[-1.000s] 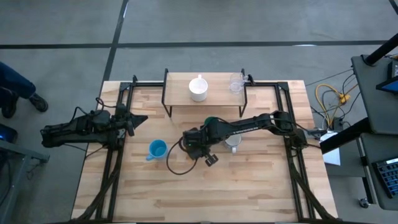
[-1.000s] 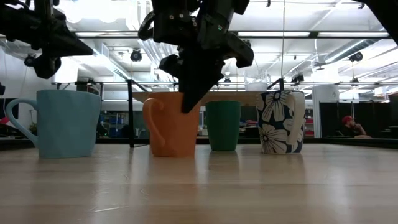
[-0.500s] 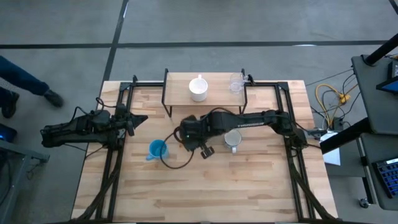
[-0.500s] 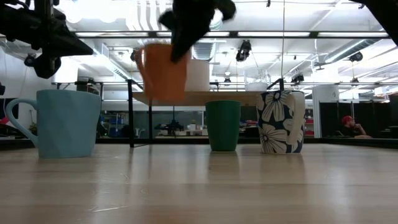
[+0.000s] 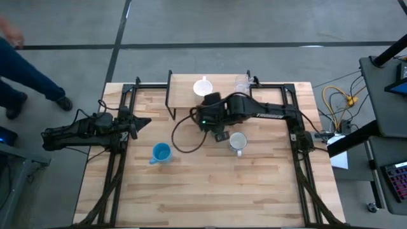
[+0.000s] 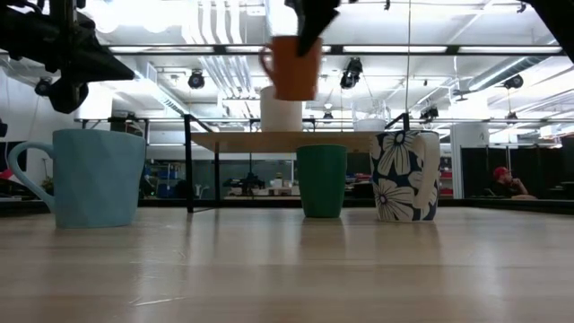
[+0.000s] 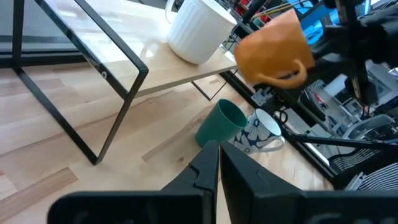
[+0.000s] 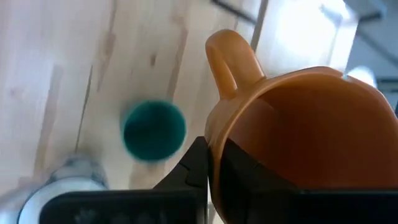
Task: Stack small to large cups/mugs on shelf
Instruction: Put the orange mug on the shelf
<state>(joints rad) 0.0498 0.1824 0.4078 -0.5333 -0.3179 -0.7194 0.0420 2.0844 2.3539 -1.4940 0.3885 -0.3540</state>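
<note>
My right gripper (image 5: 211, 116) is shut on the orange mug (image 6: 294, 67), held in the air above shelf height, just before the shelf's (image 5: 184, 97) near edge. A white mug (image 5: 203, 90) and a clear glass (image 5: 241, 84) stand on the shelf. The teal-green cup (image 6: 321, 180) and a white flowered mug (image 5: 238, 142) stand on the table below and beside my right arm. The light blue mug (image 5: 161, 152) stands on the table farther left. My left gripper (image 5: 144, 121) is shut and empty at the table's left. My right gripper pinches the orange mug's wall at the rim (image 8: 211, 146), right beside the handle (image 8: 230, 59), with one finger inside the mug and one outside. The fingers come from above, pointing down. The mug hangs upright below them, clear of table and shelf.
The shelf's black metal legs (image 7: 118, 106) stand between the table's left side and the cups. Black frame rails (image 5: 117, 165) run along both sides of the table. A person walks past the table's far left corner (image 5: 25, 70).
My right gripper has risen with the orange mug, which stood on the table a second ago. It is now lifted clear to above shelf height. The gripper has carried it toward the table's far edge and a little right, up to the shelf.
</note>
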